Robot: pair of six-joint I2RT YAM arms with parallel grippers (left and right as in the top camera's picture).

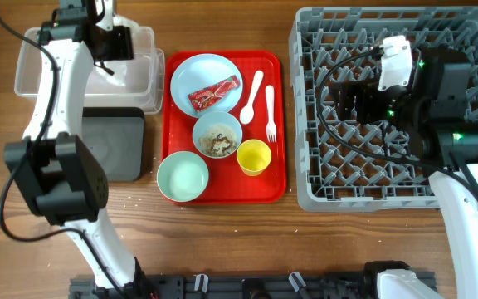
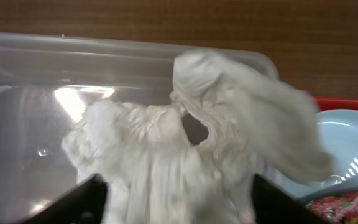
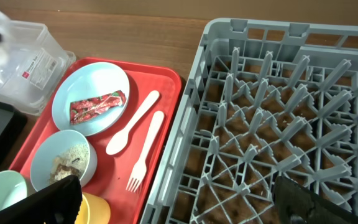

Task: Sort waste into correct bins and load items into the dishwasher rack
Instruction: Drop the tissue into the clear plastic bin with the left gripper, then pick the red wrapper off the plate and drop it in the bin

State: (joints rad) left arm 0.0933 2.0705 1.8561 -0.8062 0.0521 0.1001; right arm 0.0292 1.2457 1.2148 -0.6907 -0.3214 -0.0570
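Observation:
My left gripper [image 1: 106, 51] hangs over the clear tub [image 1: 40, 58]. In the left wrist view its fingers [image 2: 176, 199] are spread, with the crumpled white tissue [image 2: 185, 143] between and below them, blurred, over the tub [image 2: 30, 93]. My right gripper [image 1: 343, 100] is open and empty above the grey rack [image 1: 372, 193], as the right wrist view [image 3: 179, 199] shows. On the red tray [image 1: 280, 124] are the blue plate [image 1: 202, 71] with the red wrapper [image 1: 214, 91], the spoon [image 1: 252, 87], the fork [image 1: 270, 112], the pale blue bowl [image 1: 217, 134] with scraps, the yellow cup [image 1: 254, 156] and the mint bowl [image 1: 182, 176].
The black tray [image 1: 114, 145] lies in front of the tub, left of the red tray. The rack [image 3: 260, 124] fills the table's right side, its left wall close to the red tray's right rim [image 3: 176, 93]. The right arm's cables cross over the rack.

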